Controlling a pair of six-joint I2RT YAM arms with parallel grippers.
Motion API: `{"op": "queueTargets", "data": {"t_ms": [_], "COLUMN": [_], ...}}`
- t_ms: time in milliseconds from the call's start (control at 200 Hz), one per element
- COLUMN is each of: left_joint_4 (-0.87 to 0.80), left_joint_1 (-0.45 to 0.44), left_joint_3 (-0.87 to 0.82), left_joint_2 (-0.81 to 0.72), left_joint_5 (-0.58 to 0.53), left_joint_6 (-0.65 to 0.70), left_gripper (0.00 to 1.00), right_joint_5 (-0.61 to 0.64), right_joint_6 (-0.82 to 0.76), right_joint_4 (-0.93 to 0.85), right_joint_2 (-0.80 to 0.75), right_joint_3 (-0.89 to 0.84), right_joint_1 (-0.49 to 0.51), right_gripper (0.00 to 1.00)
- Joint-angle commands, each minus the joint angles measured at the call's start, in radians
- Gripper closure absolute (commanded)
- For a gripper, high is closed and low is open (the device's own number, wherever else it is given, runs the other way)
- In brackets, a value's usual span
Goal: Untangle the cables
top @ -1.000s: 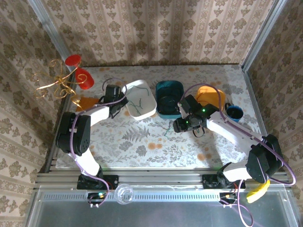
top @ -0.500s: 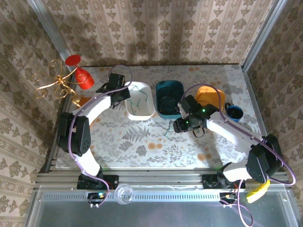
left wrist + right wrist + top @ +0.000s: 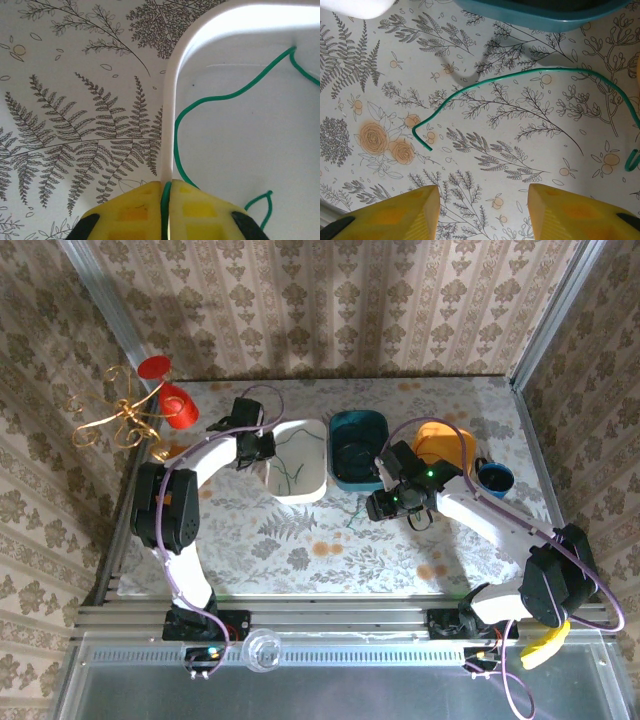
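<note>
Left hand [image 3: 166,204] pinched tight on a green cable [image 3: 226,95] — at the white tub [image 3: 169,100] rim.
Right hand [image 3: 484,212] gaping, empty — another green cable [image 3: 520,73] lies just ahead.

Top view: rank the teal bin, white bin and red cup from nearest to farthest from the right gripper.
1. Teal bin, just beyond the right gripper.
2. White bin, farther left, beside the teal one.
3. Red cup, at the table's far left corner.
</note>
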Motion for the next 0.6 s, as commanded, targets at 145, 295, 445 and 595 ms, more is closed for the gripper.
{"op": "queueTargets", "data": {"t_ms": [145, 295, 445, 595], "left_joint_4": [-0.046, -0.052, -0.064, -0.088], "left_joint_1": [-0.005, -0.007, -0.015, -0.025], "left_joint_3": [0.0, 0.006, 0.014, 0.039], "left_joint_2": [-0.012, -0.03, -0.051, -0.069], "left_joint_5": [0.011, 0.013, -0.007, -0.036], "left_joint_6": [0.041, 0.038, 0.048, 0.076], "left_gripper": [0.86, 0.85, 0.84, 0.84], "right_joint_5": [0.016, 0.013, 0.008, 0.003], "right_joint_6": [-0.003, -0.002, 0.002, 0.0], "right_joint_4": [-0.022, -0.015, -0.007, -0.005], "right_joint_2": [-0.023, -0.017, -0.009, -0.008], "right_joint_3": [-0.02, -0.018, -0.017, -0.019], "right_joint_1": [0.003, 0.002, 0.003, 0.003], "right_gripper": [0.49, 0.49, 0.5, 0.5]}}
